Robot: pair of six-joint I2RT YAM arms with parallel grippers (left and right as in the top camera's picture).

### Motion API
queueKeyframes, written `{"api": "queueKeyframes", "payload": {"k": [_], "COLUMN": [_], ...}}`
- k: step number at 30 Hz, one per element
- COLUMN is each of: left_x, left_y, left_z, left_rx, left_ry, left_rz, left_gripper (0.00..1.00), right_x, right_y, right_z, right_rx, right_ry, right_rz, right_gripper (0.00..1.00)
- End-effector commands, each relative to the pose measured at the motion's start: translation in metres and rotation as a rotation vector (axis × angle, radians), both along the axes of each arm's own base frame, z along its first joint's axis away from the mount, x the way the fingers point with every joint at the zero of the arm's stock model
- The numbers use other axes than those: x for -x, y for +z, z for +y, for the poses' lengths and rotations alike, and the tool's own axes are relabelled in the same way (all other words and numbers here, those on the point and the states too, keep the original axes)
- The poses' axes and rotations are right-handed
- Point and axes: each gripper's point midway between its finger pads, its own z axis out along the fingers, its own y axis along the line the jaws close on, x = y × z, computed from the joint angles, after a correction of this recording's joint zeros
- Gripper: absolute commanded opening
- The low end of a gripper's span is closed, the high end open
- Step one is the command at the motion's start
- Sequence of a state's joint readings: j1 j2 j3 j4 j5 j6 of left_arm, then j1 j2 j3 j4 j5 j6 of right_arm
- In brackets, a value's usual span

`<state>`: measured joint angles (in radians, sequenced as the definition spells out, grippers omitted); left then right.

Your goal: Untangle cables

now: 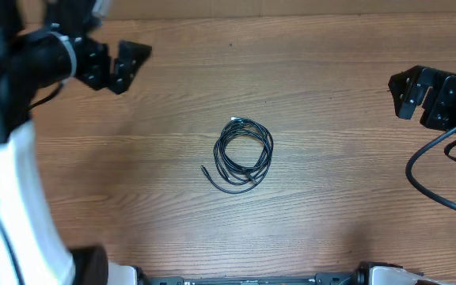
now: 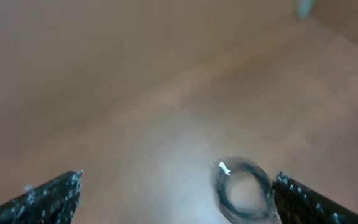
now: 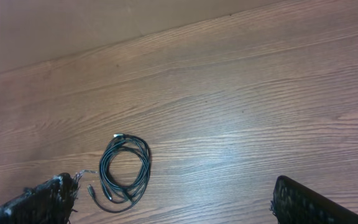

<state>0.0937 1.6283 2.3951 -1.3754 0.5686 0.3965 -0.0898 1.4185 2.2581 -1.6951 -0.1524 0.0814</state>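
The cables (image 1: 243, 155) lie coiled together in one small black bundle on the wooden table, with a silver-tipped plug at the top of the loop and a plug end trailing at its lower left. The bundle also shows in the right wrist view (image 3: 125, 173) and, blurred, in the left wrist view (image 2: 244, 190). My left gripper (image 1: 141, 65) is open and empty at the far left, well away from the bundle. My right gripper (image 1: 400, 93) is open and empty at the far right, also well away from it.
The wooden table (image 1: 331, 206) runs across the view. A thick black arm wire (image 1: 434, 178) loops at the right edge. The left arm's white body (image 1: 10, 214) fills the lower left corner.
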Motion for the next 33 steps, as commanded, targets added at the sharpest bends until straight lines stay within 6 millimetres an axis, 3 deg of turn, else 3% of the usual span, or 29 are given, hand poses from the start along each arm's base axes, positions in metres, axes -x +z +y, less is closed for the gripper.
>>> {"api": "queueKeyframes", "payload": {"k": [1,3,6,10,18,20,27,29,33], "left_x": [0.004,0.005,0.010,0.008,0.001,0.005,0.019,0.021,0.025], "left_y": [0.033,0.048,0.051,0.046,0.016,0.020,0.077,0.096,0.094], "left_z": [0.008,0.008,0.009,0.007,0.008,0.008,0.018,0.013,-0.007], "left_rx": [-0.047,-0.013,-0.003,0.007,0.012,0.002,-0.071,-0.019,0.072], "left_ry": [0.044,0.065,0.075,0.069,0.068,0.069,0.122,0.115,0.079], "left_rz": [-0.149,-0.192,-0.192,-0.174,-0.102,-0.132,-0.382,-0.440,-0.397], "left_gripper": [0.99,1.00,0.99,0.99,1.00,1.00,1.00,0.99,1.00], "right_x": [0.001,0.001,0.000,-0.003,-0.005,-0.005,-0.007,-0.008,-0.014], "right_y": [0.006,0.006,0.005,0.003,0.001,0.001,-0.006,-0.014,-0.026], "right_z": [0.000,0.000,0.000,-0.003,-0.004,-0.004,-0.004,-0.004,-0.005], "right_rx": [0.005,0.006,0.007,0.014,0.018,0.018,0.015,0.013,0.012], "right_ry": [0.002,0.002,0.002,-0.006,-0.011,-0.011,-0.011,-0.011,-0.011], "right_rz": [-0.022,-0.022,-0.019,-0.009,-0.001,-0.001,0.023,0.051,0.091], "right_gripper": [1.00,1.00,1.00,1.00,1.00,1.00,1.00,1.00,1.00]}}
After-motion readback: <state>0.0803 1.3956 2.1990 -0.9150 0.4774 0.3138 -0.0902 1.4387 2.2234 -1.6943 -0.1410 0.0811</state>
